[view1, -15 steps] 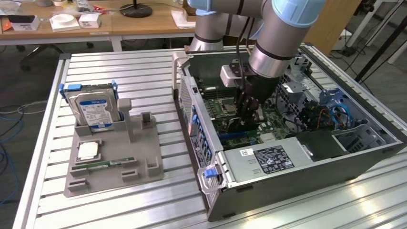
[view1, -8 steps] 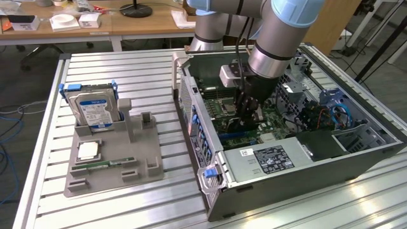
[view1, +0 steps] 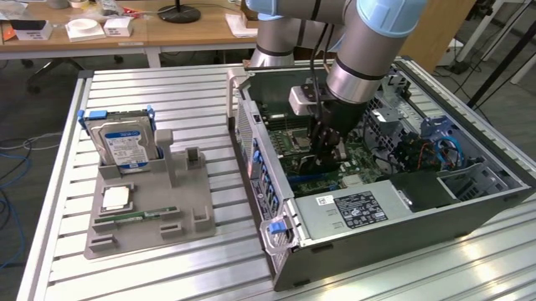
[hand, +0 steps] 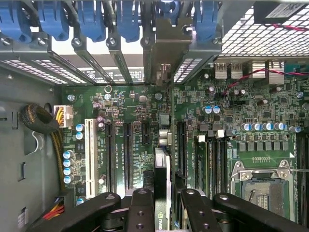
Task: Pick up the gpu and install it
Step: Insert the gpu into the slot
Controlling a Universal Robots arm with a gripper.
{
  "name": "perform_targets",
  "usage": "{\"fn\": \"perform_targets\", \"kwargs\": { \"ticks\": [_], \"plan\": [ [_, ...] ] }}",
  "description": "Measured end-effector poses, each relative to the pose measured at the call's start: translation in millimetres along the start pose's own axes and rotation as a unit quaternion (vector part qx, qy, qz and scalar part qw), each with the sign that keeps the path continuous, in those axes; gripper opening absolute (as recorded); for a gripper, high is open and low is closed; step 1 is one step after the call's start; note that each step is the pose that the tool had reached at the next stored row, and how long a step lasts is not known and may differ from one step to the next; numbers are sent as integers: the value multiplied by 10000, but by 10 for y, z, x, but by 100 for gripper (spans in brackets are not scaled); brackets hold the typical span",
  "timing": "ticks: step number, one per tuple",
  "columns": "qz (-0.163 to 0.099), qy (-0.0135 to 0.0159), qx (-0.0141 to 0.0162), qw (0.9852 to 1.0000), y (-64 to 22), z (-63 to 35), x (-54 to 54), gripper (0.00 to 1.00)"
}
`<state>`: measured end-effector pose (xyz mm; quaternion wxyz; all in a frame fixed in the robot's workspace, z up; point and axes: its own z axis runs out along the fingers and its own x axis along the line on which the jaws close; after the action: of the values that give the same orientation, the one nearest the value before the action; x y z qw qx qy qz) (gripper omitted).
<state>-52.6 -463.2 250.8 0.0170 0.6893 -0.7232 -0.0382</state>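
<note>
Black end effector (hand: 161, 205) linkages crowd the wrist view, the fingers closed narrowly on the gpu (hand: 162, 181), a slim dark card seen edge-on, standing upright above the green motherboard (hand: 193, 125). Its silver bracket end points toward the rear slot covers (hand: 120, 58) with their blue clips. In the exterior view the arm reaches down into the open computer case (view1: 352, 207) on the slatted tabletop (view1: 167, 94), while the hard drive (view1: 124, 145) stands in the grey holder (view1: 150, 219), well apart. Picking up looks done; the step in hand is seating. I judge the card needs to line up squarely over an expansion slot (hand: 129, 150), then press straight down.
</note>
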Motion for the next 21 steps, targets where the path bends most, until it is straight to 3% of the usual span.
{"fn": "perform_targets", "kwargs": {
  "ticks": [21],
  "plan": [
    [-1,1,1,10000,-7,73,2,26]
  ]
}}
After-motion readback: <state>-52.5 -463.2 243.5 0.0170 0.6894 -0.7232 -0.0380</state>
